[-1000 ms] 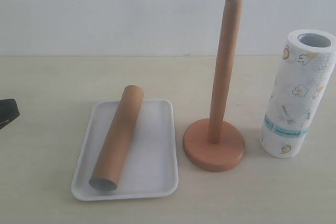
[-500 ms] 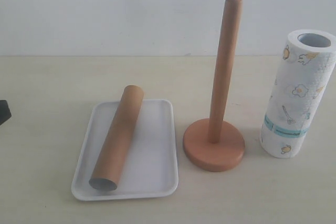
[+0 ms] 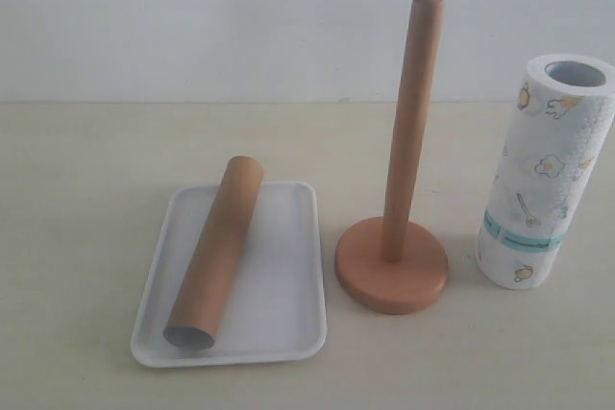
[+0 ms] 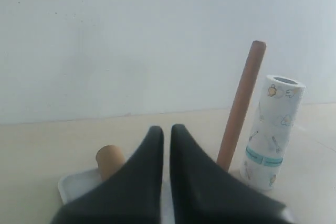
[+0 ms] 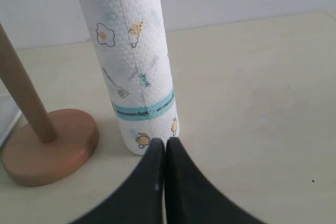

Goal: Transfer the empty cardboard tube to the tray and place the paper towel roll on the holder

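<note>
The empty cardboard tube (image 3: 216,252) lies lengthwise in the white tray (image 3: 283,285), its open end toward the front. To the tray's right stands the holder (image 3: 392,266), its tall dowel bare. The paper towel roll (image 3: 543,175) stands upright on the table right of the holder. Neither gripper shows in the exterior view. In the left wrist view my left gripper (image 4: 166,128) is shut and holds nothing, with the tube (image 4: 109,160) and tray (image 4: 71,187) beyond it. In the right wrist view my right gripper (image 5: 165,141) is shut and empty, just short of the roll's (image 5: 134,51) foot.
Everything rests on a pale beige table (image 3: 86,160) before a plain white wall. The holder's disc base (image 5: 52,150) sits close beside the roll, with a narrow gap between them. A corner of the tray (image 5: 5,114) shows at the edge of the right wrist view.
The black tip of my left gripper, seen at the left edge of the exterior view, has drawn back out of the picture. The tube, tray, holder and roll have not moved.
</note>
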